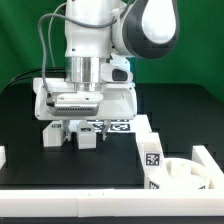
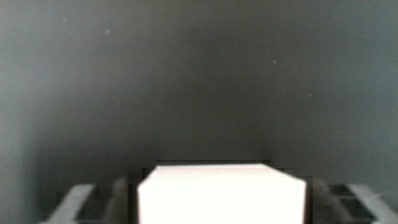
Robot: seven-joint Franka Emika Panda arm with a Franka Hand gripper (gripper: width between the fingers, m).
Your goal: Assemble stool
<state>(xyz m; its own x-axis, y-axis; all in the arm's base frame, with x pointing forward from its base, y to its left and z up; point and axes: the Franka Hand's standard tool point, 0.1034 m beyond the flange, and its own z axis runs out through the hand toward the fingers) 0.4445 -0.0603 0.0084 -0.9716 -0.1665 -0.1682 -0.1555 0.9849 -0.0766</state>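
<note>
low over the black tabletop (image 1: 40, 165), gripper (image 1: 85, 132) jaws parted, straddling a white stool leg (image 2: 214, 195); dish-like seat (image 1: 190, 175) at the near corner, exterior view's right.

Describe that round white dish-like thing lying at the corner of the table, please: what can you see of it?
The round white stool seat looks like smooth plastic: a shallow dish with a raised rim, apparently hollow side up. It lies flat on the black table at the exterior view's lower right, partly hidden by the white border rails. A long white rail bearing a black-and-white square tag runs close beside it; whether they touch cannot be told. Nothing holds it or rests on it.
</note>
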